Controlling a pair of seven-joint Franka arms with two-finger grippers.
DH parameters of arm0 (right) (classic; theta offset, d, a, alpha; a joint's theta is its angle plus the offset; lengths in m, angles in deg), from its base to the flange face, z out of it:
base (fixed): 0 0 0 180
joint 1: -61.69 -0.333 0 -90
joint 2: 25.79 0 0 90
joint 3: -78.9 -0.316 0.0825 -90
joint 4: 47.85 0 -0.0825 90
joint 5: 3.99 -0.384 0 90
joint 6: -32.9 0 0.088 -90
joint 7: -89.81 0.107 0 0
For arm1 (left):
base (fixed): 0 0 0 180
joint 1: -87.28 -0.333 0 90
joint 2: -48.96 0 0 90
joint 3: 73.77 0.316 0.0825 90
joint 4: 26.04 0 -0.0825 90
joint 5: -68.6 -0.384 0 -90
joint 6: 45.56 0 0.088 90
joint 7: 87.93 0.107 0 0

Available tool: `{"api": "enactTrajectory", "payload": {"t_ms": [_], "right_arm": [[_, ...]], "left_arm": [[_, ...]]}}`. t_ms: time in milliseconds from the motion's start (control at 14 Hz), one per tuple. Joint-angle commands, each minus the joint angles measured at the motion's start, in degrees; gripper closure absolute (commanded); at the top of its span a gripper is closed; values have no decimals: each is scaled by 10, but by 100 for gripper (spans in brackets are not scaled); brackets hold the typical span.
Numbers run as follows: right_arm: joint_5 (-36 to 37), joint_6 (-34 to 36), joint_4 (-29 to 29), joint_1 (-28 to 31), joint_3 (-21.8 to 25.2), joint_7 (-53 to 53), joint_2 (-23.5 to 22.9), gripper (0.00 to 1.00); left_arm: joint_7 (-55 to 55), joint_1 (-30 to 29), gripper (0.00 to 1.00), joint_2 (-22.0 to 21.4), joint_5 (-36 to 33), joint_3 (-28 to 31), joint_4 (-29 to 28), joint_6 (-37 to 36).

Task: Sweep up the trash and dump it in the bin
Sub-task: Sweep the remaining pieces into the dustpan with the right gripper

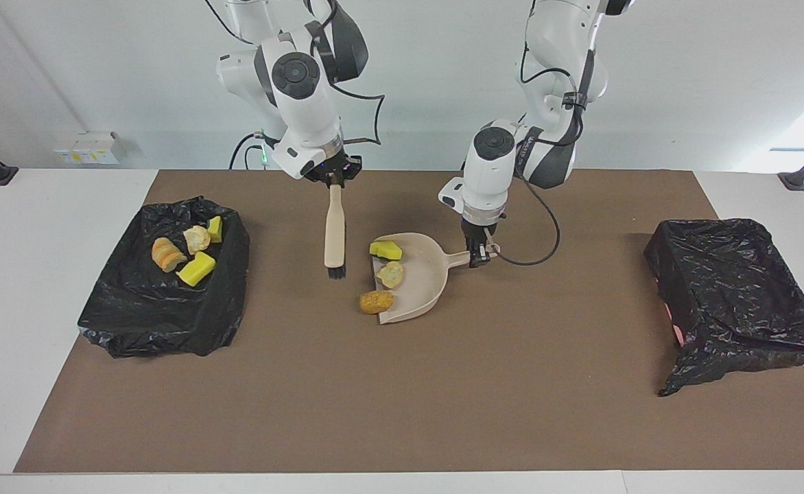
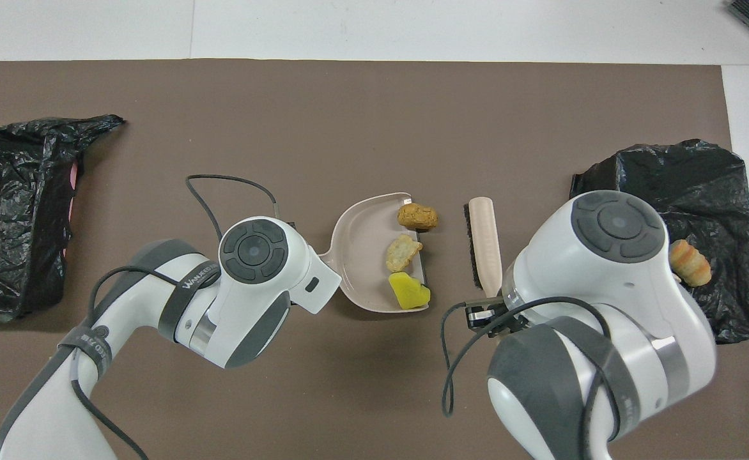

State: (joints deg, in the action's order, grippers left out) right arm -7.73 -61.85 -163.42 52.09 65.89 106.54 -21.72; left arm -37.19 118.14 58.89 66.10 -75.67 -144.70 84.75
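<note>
A beige dustpan (image 1: 424,283) lies on the brown mat mid-table, its mouth toward the right arm's end. My left gripper (image 1: 479,256) is shut on its handle. At the pan's lip lie a yellow sponge piece (image 1: 385,249), a pale crumbly lump (image 1: 391,274) and an orange-brown chunk (image 1: 376,301); the chunk is partly over the edge. My right gripper (image 1: 334,180) is shut on a beige brush (image 1: 335,237), bristles down beside the pan's mouth. The brush (image 2: 484,243) and pan (image 2: 362,246) also show in the overhead view. Several scraps (image 1: 195,261) lie in the black-bagged bin (image 1: 162,309).
A second bin covered in a black bag (image 1: 731,288) stands at the left arm's end of the table. A black cable (image 1: 539,233) loops from the left wrist down to the gripper. The brown mat (image 1: 402,398) covers most of the white table.
</note>
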Motion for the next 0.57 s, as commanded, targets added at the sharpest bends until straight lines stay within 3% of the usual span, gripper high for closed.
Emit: {"api": "enactTrajectory", "payload": {"t_ms": [0,286,500], "right_arm": [[61,-53,-37,6,-6,-28,-41,100],[47,-105,-33,-2,-11,-29,-75,100],[-17,-140,-33,-8,-11,-48,-92,100]], "left_arm": [[20,-18,100,-3,22,-1,-7,20],[33,-19,100,-4,27,0,-7,5],[29,-8,100,-10,20,1,-7,-36]]}}
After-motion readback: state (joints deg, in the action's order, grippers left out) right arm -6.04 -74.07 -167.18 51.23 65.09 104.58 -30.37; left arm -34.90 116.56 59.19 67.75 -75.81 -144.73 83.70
